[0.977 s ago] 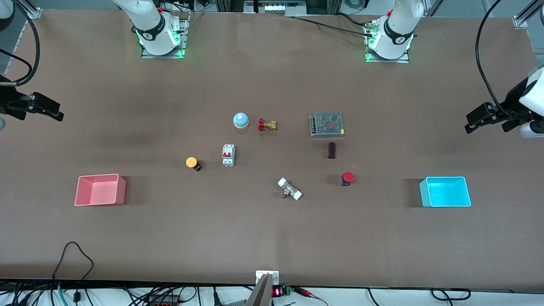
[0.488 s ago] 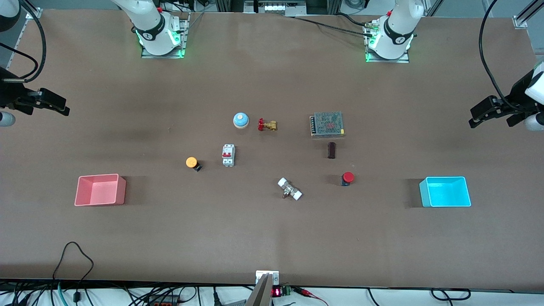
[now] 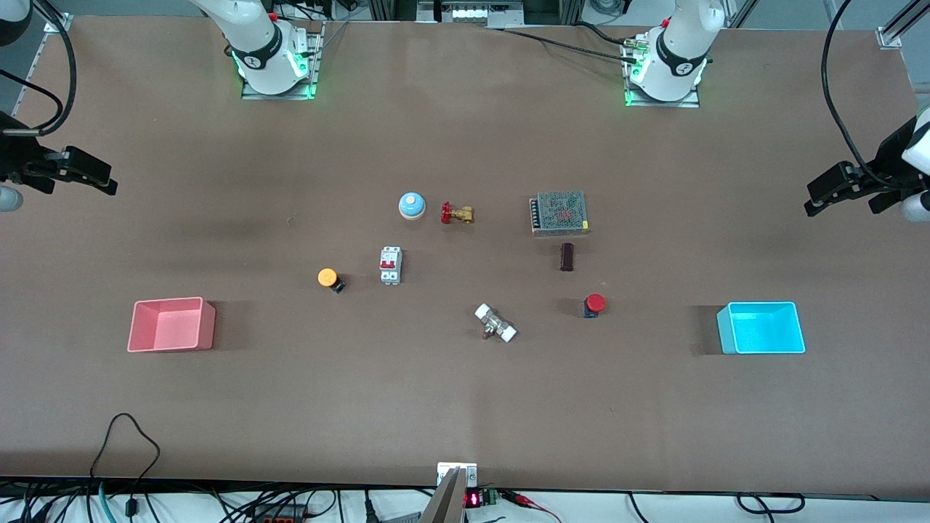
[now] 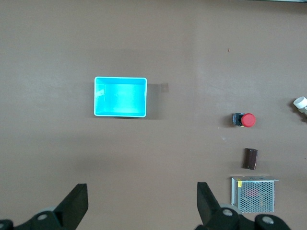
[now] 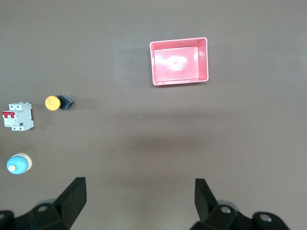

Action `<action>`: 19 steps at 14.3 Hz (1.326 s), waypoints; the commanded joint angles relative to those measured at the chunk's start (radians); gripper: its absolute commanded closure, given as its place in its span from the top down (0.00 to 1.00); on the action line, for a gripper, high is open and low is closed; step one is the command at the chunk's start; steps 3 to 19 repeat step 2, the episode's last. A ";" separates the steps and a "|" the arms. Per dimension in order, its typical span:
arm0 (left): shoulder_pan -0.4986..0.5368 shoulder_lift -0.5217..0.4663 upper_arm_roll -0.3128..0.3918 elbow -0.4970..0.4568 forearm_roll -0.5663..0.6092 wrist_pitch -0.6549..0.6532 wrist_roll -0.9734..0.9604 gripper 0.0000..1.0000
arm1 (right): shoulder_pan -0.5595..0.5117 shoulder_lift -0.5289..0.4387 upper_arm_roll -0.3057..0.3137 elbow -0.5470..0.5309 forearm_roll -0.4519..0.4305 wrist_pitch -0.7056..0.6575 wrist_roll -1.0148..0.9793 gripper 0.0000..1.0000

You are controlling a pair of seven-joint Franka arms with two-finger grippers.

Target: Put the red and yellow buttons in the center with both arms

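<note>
The yellow button (image 3: 328, 277) lies on its side on the brown table, toward the right arm's end; it also shows in the right wrist view (image 5: 53, 102). The red button (image 3: 595, 303) lies toward the left arm's end and shows in the left wrist view (image 4: 247, 120). The centre of the table (image 3: 450, 280) lies between them. My right gripper (image 3: 107, 181) hangs open and empty over the table's edge at its end. My left gripper (image 3: 812, 200) hangs open and empty over the other end. Both are well away from the buttons.
A blue bell (image 3: 411, 205), brass valve (image 3: 456, 213), white circuit breaker (image 3: 390, 264), mesh power supply (image 3: 559, 212), dark block (image 3: 567, 256) and white-ended fitting (image 3: 495, 323) lie around the middle. A pink tray (image 3: 138, 327) and a cyan tray (image 3: 759, 304) stand near the ends.
Both grippers have moved slightly at the table's ends; the right one shifted a little inward, the left one a little outward. Nothing on the table moved.
</note>
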 commanded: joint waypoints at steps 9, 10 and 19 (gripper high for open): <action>-0.007 -0.034 0.008 -0.017 -0.006 -0.022 0.009 1.00 | -0.001 -0.012 0.007 0.003 -0.001 -0.015 -0.011 1.00; -0.007 -0.034 0.008 -0.017 -0.006 -0.022 0.009 1.00 | -0.001 -0.012 0.007 0.003 -0.001 -0.015 -0.011 1.00; -0.007 -0.034 0.008 -0.017 -0.006 -0.022 0.009 1.00 | -0.001 -0.012 0.007 0.003 -0.001 -0.015 -0.011 1.00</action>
